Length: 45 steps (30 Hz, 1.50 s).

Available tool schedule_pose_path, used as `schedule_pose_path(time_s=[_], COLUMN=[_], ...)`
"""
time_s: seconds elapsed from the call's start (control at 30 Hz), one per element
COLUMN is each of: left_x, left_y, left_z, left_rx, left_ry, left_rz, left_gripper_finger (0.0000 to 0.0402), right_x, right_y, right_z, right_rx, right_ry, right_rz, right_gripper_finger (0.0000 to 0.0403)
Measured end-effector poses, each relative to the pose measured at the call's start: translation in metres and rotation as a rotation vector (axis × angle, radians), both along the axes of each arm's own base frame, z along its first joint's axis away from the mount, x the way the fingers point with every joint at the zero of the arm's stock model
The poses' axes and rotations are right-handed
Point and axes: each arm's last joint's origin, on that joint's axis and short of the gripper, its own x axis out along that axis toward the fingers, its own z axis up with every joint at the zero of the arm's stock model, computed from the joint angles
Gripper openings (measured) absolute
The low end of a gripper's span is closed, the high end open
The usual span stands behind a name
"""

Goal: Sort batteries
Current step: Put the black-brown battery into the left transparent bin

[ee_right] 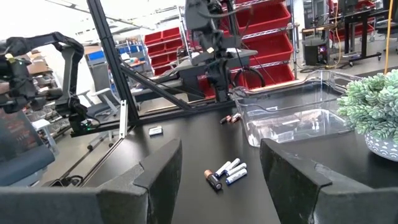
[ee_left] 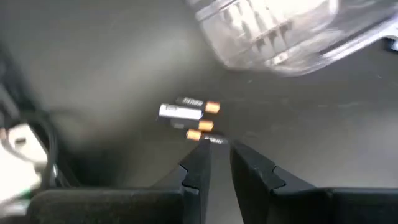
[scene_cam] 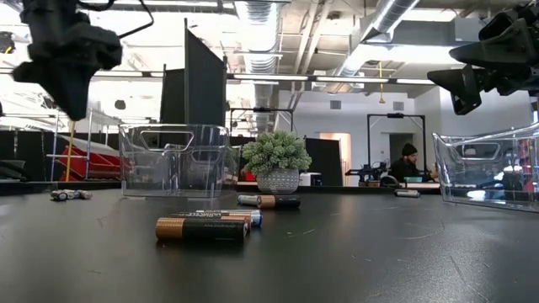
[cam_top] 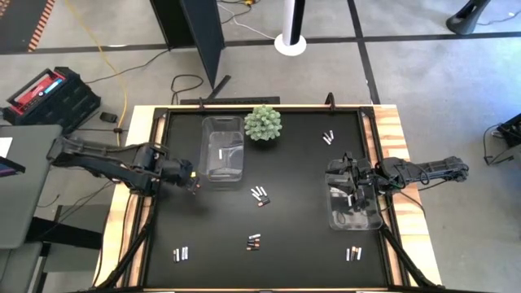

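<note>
Several batteries [cam_top: 254, 242] lie in small clusters on the black counter [cam_top: 301, 236]. Nearest the front edge are three groups: one at the left [cam_top: 181, 254], one in the middle, one at the right [cam_top: 352, 254]. Farther in, a middle cluster [cam_top: 260, 195] sits below the left clear bin [cam_top: 222, 149]; in the low view a dark copper-ended cell [scene_cam: 202, 229] lies closest to the camera. The left gripper [cam_top: 194, 182] hangs above the counter beside that bin's near corner, its jaws drawn close together with a narrow gap, pinching nothing; four cells [ee_left: 189, 115] show just beyond its fingertips [ee_left: 199, 163]. The right gripper [cam_top: 352, 185] hovers over the right clear bin [cam_top: 355, 210], jaws spread wide and empty. Farther back stand the green spiky plant [cam_top: 263, 123] and three more cells [cam_top: 328, 137] near the far right corner.
</note>
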Motion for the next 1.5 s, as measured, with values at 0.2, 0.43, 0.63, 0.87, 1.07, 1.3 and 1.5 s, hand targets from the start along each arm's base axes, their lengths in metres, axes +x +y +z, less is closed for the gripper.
schedule_pose_path(time_s=[0.2, 0.43, 0.63, 0.87, 1.07, 1.3, 1.5], left_x=[-0.002, -0.008, -0.007, -0.001, 0.006, 0.007, 0.008], left_y=[-0.003, -0.002, 0.0, 0.0, -0.002, -0.005, -0.005], left_z=[-0.011, -0.037, -0.043, -0.047, -0.037, -0.034, -0.034], left_rx=[0.014, 0.013, 0.036, 0.064, 0.124, 0.11, 0.071], left_ry=[0.02, 0.078, 0.046, 0.035, 0.029, 0.039, 0.013], left_rz=[0.09, 0.151, 0.18, -0.035, -0.313, -0.578, -0.488], left_gripper_finger=[0.0057, 0.0057, 0.0057, 0.0057, 0.0057, 0.0057, 0.0057], right_x=[0.0, 0.0, 0.0, 0.0, 0.0, 0.0, 0.0], right_y=[0.0, 0.0, 0.0, 0.0, 0.0, 0.0, 0.0], right_z=[0.0, 0.0, 0.0, 0.0, 0.0, 0.0, 0.0], right_rx=[0.0, 0.0, 0.0, 0.0, 0.0, 0.0, 0.0], right_ry=[0.0, 0.0, 0.0, 0.0, 0.0, 0.0, 0.0], right_rz=[0.0, 0.0, 0.0, 0.0, 0.0, 0.0, 0.0], right_gripper_finger=[0.0235, 0.0235, 0.0235, 0.0235, 0.0235, 0.0235, 0.0235])
